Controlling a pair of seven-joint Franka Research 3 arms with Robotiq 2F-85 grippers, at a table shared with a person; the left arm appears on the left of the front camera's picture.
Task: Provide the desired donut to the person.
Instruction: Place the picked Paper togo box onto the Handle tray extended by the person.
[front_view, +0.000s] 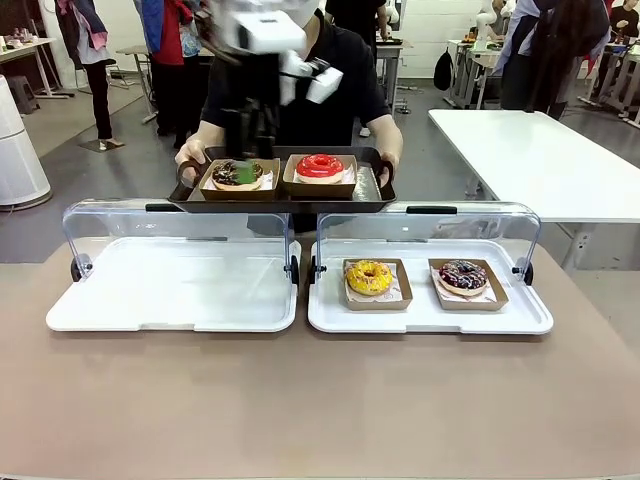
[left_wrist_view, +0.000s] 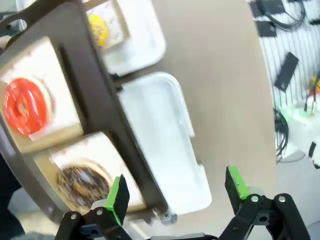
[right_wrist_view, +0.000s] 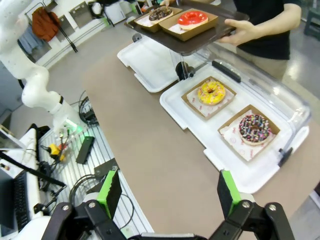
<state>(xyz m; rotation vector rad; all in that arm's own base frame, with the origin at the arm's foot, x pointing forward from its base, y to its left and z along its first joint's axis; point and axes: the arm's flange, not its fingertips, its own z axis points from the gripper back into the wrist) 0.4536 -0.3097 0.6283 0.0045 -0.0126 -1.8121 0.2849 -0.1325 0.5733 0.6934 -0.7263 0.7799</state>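
Beige table (front_view: 320, 400) carries 2 white trays with clear lids raised. Left of the dark tray (front_view: 282, 203), the near white tray (front_view: 172, 285) is bare; the right white tray (front_view: 430, 312) holds a yellow donut (front_view: 369, 277) and a sprinkled chocolate donut (front_view: 463, 275), each in a brown box. The person (front_view: 300, 90) holds the dark tray above the white trays' far edge, with a chocolate donut (front_view: 237, 174) and a red donut (front_view: 319, 166) in boxes on it. The left gripper (left_wrist_view: 177, 192) is open and empty, blurred, just above the chocolate donut at the dark tray's left end. The right gripper (right_wrist_view: 170, 192) is open, empty, well back from the dark tray.
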